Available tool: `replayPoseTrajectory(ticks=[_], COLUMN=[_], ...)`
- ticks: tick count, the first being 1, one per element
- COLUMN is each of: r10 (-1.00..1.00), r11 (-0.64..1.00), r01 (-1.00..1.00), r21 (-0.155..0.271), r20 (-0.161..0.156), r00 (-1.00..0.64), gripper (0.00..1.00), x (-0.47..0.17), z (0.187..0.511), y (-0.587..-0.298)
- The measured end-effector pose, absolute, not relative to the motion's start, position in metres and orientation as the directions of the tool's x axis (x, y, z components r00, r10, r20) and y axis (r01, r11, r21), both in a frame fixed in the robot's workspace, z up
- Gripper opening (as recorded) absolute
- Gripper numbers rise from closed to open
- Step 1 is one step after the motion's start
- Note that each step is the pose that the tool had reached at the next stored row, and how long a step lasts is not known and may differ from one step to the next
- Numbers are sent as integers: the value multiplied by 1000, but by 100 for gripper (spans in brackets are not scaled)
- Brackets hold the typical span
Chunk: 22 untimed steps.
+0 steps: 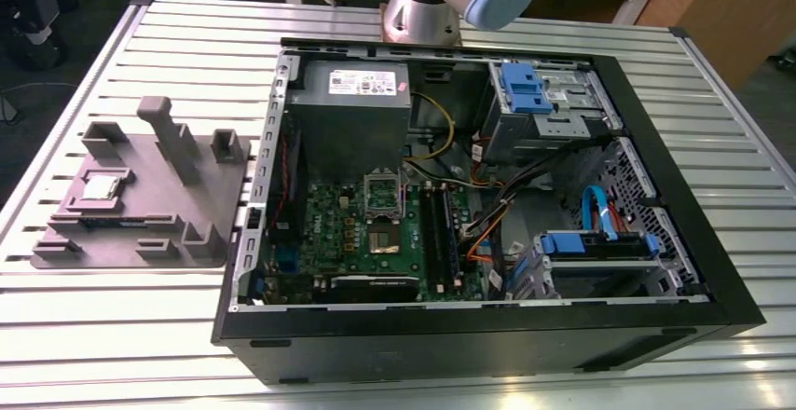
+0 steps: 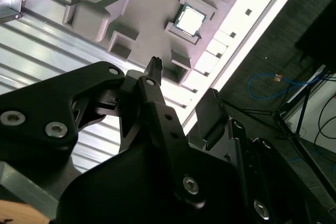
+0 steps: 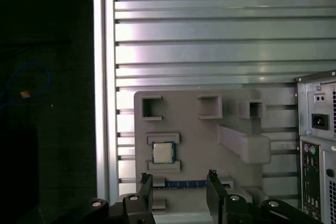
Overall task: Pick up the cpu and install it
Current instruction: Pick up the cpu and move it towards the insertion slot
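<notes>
One cpu (image 3: 163, 152): square, silvery top, seemingly flat in grey plate (image 3: 191, 140); fingers (image 3: 146, 186) apart.

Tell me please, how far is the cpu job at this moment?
Nothing looks done yet: the cpu lies in its recess on the grey plate, outside the computer case. In hand: the gripper is open and empty, aimed at the plate, apart from the cpu. Left: both the pick-up and the seating on the motherboard.
</notes>
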<state>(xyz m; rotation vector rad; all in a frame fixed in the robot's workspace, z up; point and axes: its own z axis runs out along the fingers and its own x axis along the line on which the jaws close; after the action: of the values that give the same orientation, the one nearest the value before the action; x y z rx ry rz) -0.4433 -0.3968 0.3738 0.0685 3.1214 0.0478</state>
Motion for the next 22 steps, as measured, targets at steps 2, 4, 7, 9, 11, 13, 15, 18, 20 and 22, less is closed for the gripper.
replayPoseTrajectory(ticks=[2, 4, 7, 9, 11, 13, 15, 18, 20, 22], r10=[44, 44, 44, 44, 44, 44, 44, 44, 44, 44], r11=[999, 999, 999, 999, 999, 999, 999, 999, 999, 999], r01=[43, 43, 43, 43, 43, 43, 43, 43, 43, 43], r21=[31, 31, 31, 31, 31, 31, 31, 31, 31, 31], r20=[-18, -18, -18, -18, -18, -18, -18, -18, -18, -18], r00=[-999, -999, -999, -999, -999, -999, -999, -999, -999, -999], gripper=[53, 53, 53, 53, 53, 53, 53, 53, 53, 54], x=[-443, -443, -443, -443, -443, -443, -443, -443, -443, -443], z=[372, 371, 370, 370, 370, 370, 370, 370, 370, 370], y=[-397, -397, -397, -397, -397, -397, -397, -397, -397, -397])
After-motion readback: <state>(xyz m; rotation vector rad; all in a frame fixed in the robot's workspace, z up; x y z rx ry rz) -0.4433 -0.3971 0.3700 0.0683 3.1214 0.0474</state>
